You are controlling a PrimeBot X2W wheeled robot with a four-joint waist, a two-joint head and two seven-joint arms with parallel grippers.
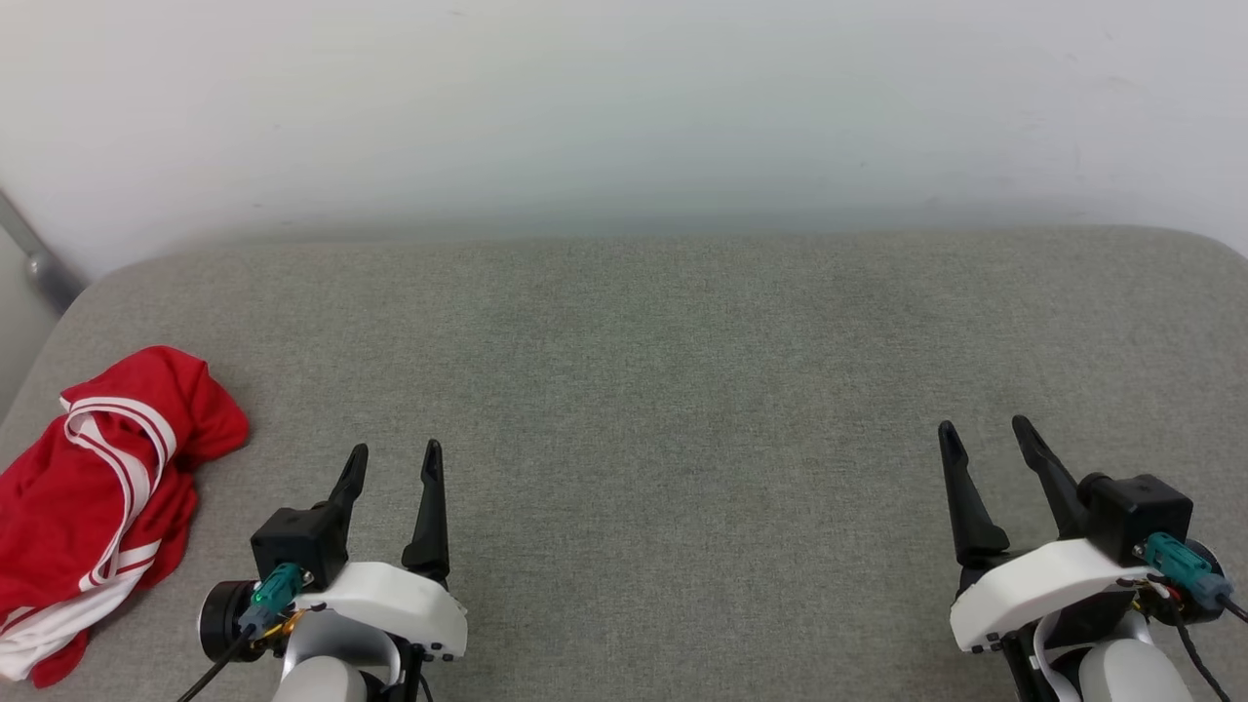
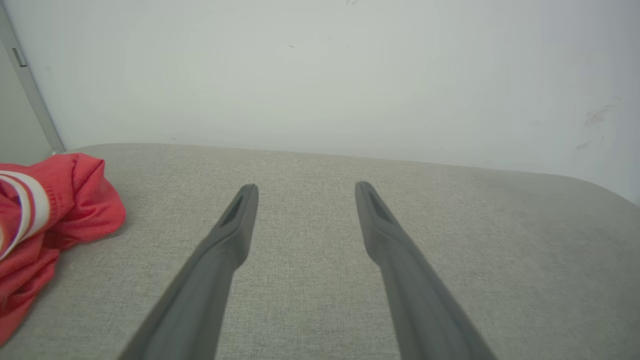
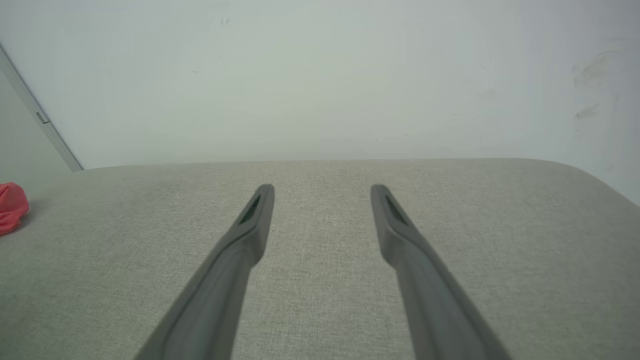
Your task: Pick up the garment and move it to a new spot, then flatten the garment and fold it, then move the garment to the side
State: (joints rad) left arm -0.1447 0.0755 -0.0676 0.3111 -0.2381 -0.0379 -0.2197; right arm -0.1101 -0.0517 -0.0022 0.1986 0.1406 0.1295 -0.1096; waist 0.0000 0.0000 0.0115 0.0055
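While the left fingers (image 1: 429, 507) stand spread apart and grasp nothing, the right fingers (image 1: 965, 497) are released too, both pairs pointing across the grey padded surface (image 1: 663, 390). The red shirt (image 1: 49, 517) lies crumpled near the left fingers, at the surface's left edge, well apart from the right fingers. A pale wall (image 1: 624, 97) rises behind.

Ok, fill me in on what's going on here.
Nothing is being handled right now. The red T-shirt lies crumpled at the left edge of the grey fabric surface. The left gripper is open and empty, just to the shirt's right without touching it. The right gripper is open and empty too, far over on the other side. The pickup has not yet begun.
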